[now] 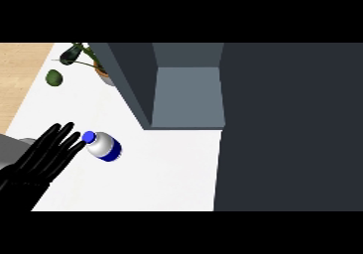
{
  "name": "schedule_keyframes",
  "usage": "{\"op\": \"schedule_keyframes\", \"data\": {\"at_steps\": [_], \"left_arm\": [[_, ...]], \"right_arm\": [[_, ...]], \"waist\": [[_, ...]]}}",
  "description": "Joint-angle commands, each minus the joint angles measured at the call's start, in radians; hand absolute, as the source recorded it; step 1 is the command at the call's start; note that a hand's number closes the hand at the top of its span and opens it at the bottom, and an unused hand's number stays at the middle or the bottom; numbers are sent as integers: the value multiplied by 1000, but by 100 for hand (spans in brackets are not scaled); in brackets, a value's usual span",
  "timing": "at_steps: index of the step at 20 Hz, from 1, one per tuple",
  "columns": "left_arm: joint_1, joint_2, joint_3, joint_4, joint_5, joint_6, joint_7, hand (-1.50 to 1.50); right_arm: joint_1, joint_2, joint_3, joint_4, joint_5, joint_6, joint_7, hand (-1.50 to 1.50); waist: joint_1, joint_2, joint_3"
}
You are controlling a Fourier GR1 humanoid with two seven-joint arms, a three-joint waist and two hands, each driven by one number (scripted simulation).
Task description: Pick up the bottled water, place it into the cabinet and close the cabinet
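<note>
Our left robot hand [44, 155] lies at lower left, fingers straight, tips just beside the bottle [103, 146] on the white worktop [162, 168]. We see the open cabinet [186, 96] at upper centre.

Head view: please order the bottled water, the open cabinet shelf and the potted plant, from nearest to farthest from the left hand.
From the left hand, at lower left:
1. Bottled water, just right of the fingertips.
2. Potted plant, at the counter's far left end.
3. Cabinet shelf, up and to the right.
</note>
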Motion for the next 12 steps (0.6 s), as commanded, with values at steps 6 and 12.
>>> {"op": "schedule_keyframes", "data": {"at_steps": [6, 12], "left_arm": [[38, -4, 101, 112, 10, -142, -70, -150], [43, 40, 205, 173, 76, -260, -122, -150]], "right_arm": [[27, 16, 82, 5, 49, -23, -36, -150], [69, -6, 40, 20, 18, 24, -97, -150]], "waist": [[2, 1, 0], [3, 1, 0]]}}
